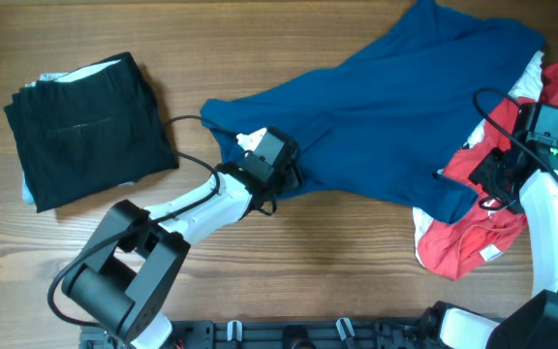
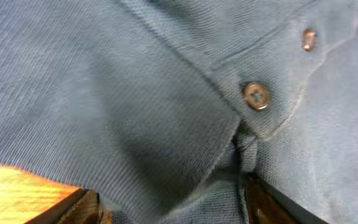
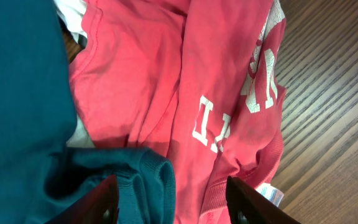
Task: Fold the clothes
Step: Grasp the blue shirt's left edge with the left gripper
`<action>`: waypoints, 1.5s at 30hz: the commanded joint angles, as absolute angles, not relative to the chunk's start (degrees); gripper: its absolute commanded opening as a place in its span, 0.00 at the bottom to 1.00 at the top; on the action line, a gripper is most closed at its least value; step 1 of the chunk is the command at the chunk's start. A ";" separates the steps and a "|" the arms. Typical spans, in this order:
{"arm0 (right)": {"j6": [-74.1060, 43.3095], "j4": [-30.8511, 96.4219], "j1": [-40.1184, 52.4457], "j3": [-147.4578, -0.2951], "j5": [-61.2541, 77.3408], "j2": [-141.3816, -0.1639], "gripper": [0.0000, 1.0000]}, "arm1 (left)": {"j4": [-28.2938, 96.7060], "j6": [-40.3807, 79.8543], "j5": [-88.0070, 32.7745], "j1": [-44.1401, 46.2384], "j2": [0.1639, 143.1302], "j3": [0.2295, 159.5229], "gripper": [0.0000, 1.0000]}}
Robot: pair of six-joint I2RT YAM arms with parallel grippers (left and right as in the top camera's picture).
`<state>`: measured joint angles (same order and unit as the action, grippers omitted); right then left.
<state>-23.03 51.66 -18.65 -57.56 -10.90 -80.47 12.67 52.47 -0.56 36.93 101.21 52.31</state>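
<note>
Judging from the layout, only the black garment (image 1: 90,126), well left of the blue shirt (image 1: 386,116), is folded. The shirt sprawls unfolded, with the red one (image 1: 463,247) crumpled beside it. The right hand (image 3: 173,202) stands open at the shirt's hem; the left hand's grip I cannot tell.

Folded garment (image 1: 90,126) lies at the worktop's (image 1: 337,262) left. Spread shirt (image 1: 386,126) lies centre-right, its right edge overlapping the crumpled garment (image 1: 463,247).
</note>
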 commanded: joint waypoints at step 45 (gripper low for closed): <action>-17.39 40.53 -21.78 -57.23 -7.62 -102.65 0.04 | 20.21 53.25 -20.12 34.17 102.54 49.39 1.00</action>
<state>-16.16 40.64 -19.27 -57.45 -2.00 -99.72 21.12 49.69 -20.95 31.88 98.52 51.18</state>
